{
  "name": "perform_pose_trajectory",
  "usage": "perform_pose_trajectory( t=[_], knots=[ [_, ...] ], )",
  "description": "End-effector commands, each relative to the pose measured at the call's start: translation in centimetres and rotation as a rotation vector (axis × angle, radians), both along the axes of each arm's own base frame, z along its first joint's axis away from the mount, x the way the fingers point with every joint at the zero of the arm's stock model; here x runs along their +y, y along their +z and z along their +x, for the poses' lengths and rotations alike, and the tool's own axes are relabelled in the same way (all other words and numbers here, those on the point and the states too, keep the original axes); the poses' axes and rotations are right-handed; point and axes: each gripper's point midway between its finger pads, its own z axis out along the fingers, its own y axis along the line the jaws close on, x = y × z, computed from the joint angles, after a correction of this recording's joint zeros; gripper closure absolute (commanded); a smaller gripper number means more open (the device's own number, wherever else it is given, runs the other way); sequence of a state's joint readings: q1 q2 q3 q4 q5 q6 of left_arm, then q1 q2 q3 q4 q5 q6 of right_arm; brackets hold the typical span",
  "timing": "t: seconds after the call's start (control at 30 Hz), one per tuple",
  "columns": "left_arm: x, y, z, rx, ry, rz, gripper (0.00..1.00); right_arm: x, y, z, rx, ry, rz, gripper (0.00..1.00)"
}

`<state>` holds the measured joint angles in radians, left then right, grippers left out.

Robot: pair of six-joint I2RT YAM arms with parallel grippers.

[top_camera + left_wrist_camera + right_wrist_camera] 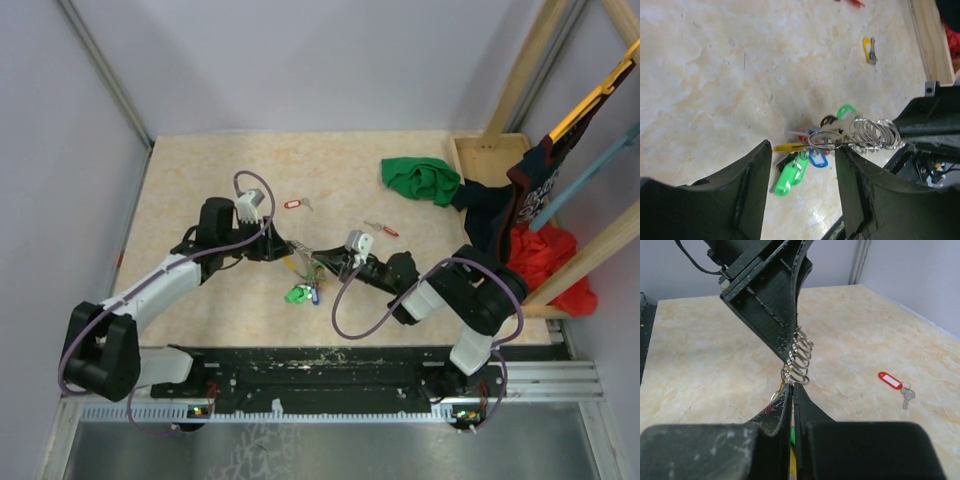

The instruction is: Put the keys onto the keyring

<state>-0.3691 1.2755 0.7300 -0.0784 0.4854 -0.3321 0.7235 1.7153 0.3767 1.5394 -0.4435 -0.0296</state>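
Both arms meet over the middle of the table (200, 190), and here is the keyring (872, 134) — a tight coil of grey wire loops held up in the air between them. The right gripper (794, 393) has its two fingers pressed flat together, pinching the ring at their tips, with the coil standing just above the pinch. The left gripper (804, 148) stands with its fingers apart, one on either side of a single loop that sticks out of the coil; that loop lies close against the inner face of one finger, and nothing is clamped. A slim yellow tag (789, 147) lies level off that loop, its far end reaching to the other finger. Under the ring the bunch dangles — a green tag (787, 180), a blue tag (817, 160) and a second green one up near the coil, all low over the tabletop; whether they touch it I cannot tell. Off to the side, well apart, a key with a red tag (890, 380) lies flat on the table, another with a yellow tag (868, 49) lies farther out, and a crumpled green cloth (420, 180) sits near the far right corner
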Motion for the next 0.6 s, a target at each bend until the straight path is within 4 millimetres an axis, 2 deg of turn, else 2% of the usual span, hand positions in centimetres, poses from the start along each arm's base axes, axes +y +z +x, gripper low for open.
perform_pose_trajectory(
  t=[0.0, 0.17, 0.37, 0.43, 0.57],
  knots=[
    [-1.5, 1.2, 2.3, -0.046, 0.002, -0.095, 0.4, 0.6, 2.6, 0.1, -0.066, 0.043, 0.049, 1.0],
    [-2.9, -0.9, 2.8, 0.015, -0.023, -0.155, 0.38, 0.6, 1.5, 0.8, -0.035, 0.021, 0.014, 1.0],
    [-2.9, -2.6, 3.7, 0.012, -0.001, -0.138, 0.33, 0.3, 0.0, 2.0, 0.001, -0.034, -0.028, 1.0],
    [-2.7, -3.2, 3.5, -0.012, 0.003, -0.132, 0.25, 0.1, -0.4, 2.3, 0.011, -0.052, -0.036, 1.0],
    [-1.8, -2.9, 2.3, -0.154, 0.005, -0.152, 0.25, -0.2, -0.8, 2.7, 0.033, -0.079, -0.041, 1.0]
  ],
)
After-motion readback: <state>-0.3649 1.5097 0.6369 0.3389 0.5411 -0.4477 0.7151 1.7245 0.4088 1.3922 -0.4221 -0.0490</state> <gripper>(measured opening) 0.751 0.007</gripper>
